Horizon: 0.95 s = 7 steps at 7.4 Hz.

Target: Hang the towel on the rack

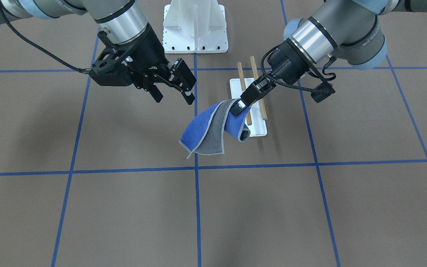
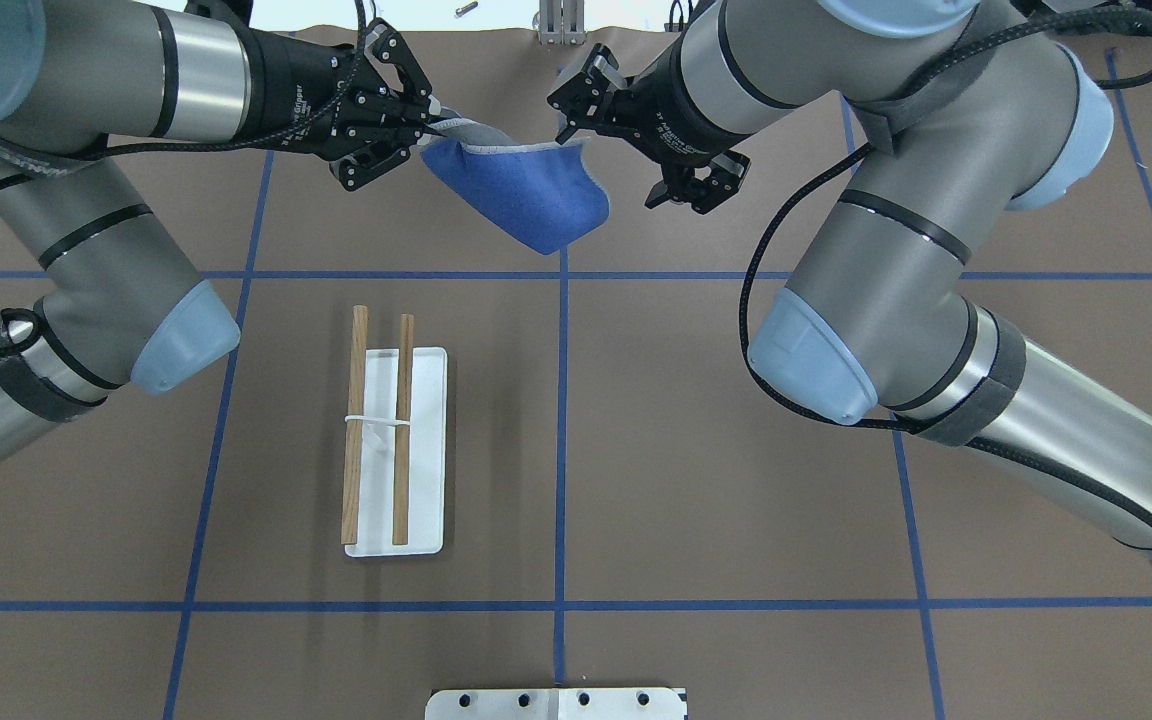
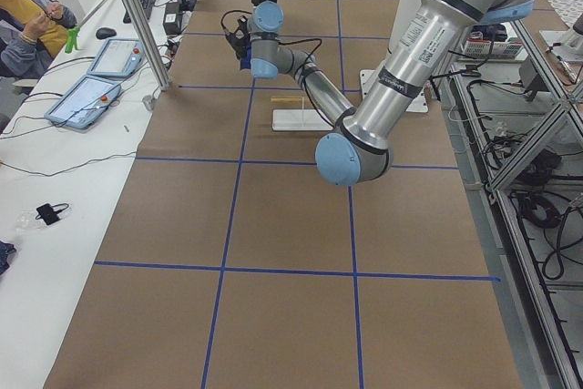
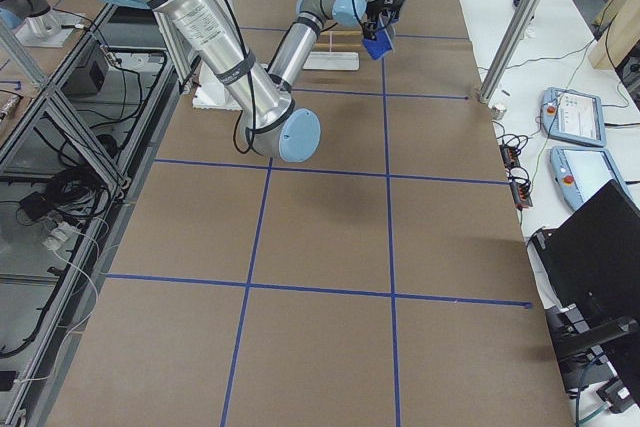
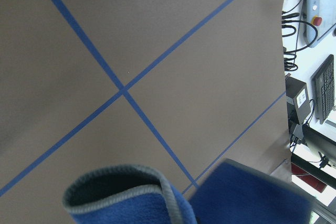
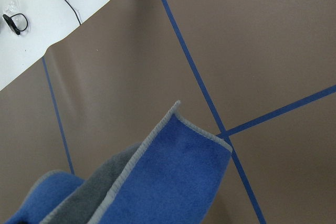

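My left gripper point(image 1: 238, 107) point(image 2: 430, 125) is shut on one edge of the towel point(image 1: 206, 128) point(image 2: 531, 190) and holds it in the air. The cloth hangs folded, with blue and grey faces and a light grey stitched edge showing. My right gripper point(image 1: 173, 95) point(image 2: 576, 105) is open and empty, close beside the towel's other upper corner and apart from it. The rack point(image 2: 426, 450) point(image 1: 258, 128) stands on the table, with a white base and two brown rods point(image 2: 356, 420), nearer the robot than the towel. The towel also shows in the left wrist view point(image 5: 126, 200) and the right wrist view point(image 6: 173, 182).
A big white bolted pedestal point(image 1: 195, 26) point(image 2: 556, 703) stands at the robot's edge of the table. Blue tape lines point(image 1: 197, 193) cross the brown table. Operator desks with tablets point(image 3: 86, 97) point(image 4: 575, 117) lie along the far side.
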Tool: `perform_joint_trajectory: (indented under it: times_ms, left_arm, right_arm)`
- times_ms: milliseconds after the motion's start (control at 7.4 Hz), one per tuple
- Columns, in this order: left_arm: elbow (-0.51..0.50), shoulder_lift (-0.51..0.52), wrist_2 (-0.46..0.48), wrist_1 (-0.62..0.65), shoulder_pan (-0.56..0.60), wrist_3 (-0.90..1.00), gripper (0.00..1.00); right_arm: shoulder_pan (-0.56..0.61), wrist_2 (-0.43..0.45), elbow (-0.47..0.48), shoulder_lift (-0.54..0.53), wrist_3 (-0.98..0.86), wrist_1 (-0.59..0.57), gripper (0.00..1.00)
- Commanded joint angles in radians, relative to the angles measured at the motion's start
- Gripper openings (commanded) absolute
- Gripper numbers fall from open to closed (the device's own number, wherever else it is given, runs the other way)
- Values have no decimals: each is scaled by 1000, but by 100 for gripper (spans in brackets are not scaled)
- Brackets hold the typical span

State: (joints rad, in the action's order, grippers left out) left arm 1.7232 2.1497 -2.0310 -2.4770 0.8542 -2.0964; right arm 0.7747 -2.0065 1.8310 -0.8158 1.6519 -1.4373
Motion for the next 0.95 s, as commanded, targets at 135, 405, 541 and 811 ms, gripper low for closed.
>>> perform_joint_trajectory:
  times_ms: [135, 405, 541, 811]
  left_arm:
    - [29, -49, 5, -60, -3, 496, 0]
    - [45, -131, 12, -123, -6, 794, 0]
    - [44, -136, 15, -128, -7, 878, 0]
    - [36, -140, 18, -122, -7, 1109, 0]
  right_arm:
    - [20, 0, 39, -38, -56, 1, 100]
    - [35, 0, 63, -69, -121, 3, 100]
    - [35, 0, 63, -69, -124, 3, 100]
    - [49, 0, 62, -69, -150, 3, 100]
